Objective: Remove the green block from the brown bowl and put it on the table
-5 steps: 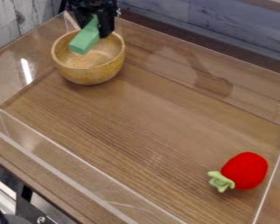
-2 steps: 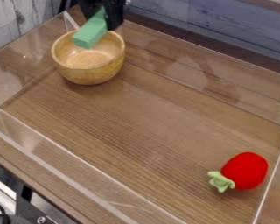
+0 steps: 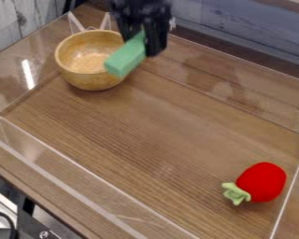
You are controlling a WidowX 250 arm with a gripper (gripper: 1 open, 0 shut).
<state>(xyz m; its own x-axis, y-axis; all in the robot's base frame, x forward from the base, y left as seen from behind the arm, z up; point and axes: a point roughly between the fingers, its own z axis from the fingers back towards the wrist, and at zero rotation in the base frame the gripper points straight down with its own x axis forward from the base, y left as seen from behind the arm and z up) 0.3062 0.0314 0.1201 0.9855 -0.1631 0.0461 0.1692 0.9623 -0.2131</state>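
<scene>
My black gripper [image 3: 153, 41] is shut on the upper end of the green block [image 3: 127, 58], a light green bar hanging tilted in the air. The block now hangs just right of the brown bowl [image 3: 93, 60], over its right rim and the table [image 3: 164, 131]. The bowl is a round tan wooden one at the back left, and its pale inside looks empty. Only the lower part of the arm shows at the top edge of the view.
A red strawberry toy [image 3: 258, 183] with green leaves lies at the front right. Low clear plastic walls [image 3: 64, 177] run around the tabletop's edges. Bare wood-grain surface stretches between the bowl and the strawberry.
The gripper has lifted the green block out of the bowl and carried it to the right, past the bowl's right rim. The bowl and strawberry stayed put.
</scene>
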